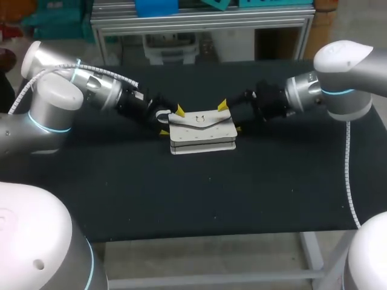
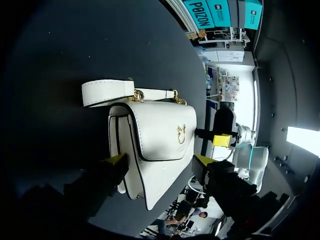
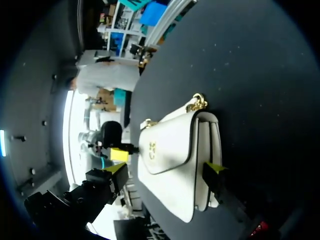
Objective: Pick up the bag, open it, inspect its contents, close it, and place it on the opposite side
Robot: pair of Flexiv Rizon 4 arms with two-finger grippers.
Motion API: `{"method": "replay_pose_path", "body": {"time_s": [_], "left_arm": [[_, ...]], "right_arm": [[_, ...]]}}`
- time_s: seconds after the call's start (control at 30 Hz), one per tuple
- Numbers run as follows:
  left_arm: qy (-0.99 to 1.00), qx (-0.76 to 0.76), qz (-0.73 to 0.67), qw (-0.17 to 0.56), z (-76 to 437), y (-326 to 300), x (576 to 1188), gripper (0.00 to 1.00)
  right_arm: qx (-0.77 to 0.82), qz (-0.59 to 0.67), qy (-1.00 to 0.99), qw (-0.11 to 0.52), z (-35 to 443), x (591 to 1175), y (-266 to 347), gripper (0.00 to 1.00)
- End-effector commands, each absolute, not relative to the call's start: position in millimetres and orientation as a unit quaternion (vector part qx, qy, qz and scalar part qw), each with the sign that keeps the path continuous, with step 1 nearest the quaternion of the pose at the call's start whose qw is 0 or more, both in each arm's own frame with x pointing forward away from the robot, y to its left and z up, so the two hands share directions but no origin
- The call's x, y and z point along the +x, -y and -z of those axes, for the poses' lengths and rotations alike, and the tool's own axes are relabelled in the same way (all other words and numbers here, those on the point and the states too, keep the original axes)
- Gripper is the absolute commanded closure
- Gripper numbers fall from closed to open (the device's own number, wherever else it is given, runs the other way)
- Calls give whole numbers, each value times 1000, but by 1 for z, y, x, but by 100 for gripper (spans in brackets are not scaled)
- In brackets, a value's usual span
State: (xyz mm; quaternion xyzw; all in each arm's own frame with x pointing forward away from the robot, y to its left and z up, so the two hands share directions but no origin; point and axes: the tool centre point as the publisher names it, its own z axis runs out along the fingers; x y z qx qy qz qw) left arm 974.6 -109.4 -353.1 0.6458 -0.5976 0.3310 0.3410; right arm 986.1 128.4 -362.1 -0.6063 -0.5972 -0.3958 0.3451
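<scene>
One white bag [image 1: 201, 130] on one black tabletop [image 1: 181, 193]. Two arms: left arm [image 1: 91, 87], right arm [image 1: 314, 90]. Two claws: left claw [image 1: 172, 121], right claw [image 1: 230, 116]. Four yellow fingertips [image 1: 179, 110] in all. One strap [image 2: 107, 92], one gold clasp [image 2: 181, 133] on bag.

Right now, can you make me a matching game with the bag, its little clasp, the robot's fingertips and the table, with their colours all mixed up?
Things:
1. bag
2. clasp
3. fingertips
4. table

Colours:
A. yellow
B. black
C. white
D. gold

Right pairs: 1-C, 2-D, 3-A, 4-B.
</scene>
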Motion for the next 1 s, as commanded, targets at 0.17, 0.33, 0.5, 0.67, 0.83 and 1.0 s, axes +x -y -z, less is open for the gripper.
{"method": "replay_pose_path", "body": {"time_s": [0.17, 0.33, 0.5, 0.67, 0.83, 1.0], "left_arm": [[592, 655, -336, 329, 348, 104, 967, 1], [589, 659, -336, 326, 348, 101, 965, 2], [587, 663, -336, 320, 347, 99, 963, 2], [581, 673, -330, 317, 349, 95, 964, 2], [576, 680, -326, 314, 350, 92, 964, 2], [575, 686, -322, 307, 350, 90, 964, 0]], "right_arm": [[-602, 395, 604, 340, 357, 975, -127, 23], [-600, 388, 610, 342, 359, 970, -129, 43], [-601, 381, 613, 343, 364, 965, -127, 52], [-607, 371, 612, 345, 373, 961, -124, 56], [-609, 364, 615, 345, 377, 959, -124, 68], [-612, 356, 621, 336, 378, 959, -124, 100]]}}
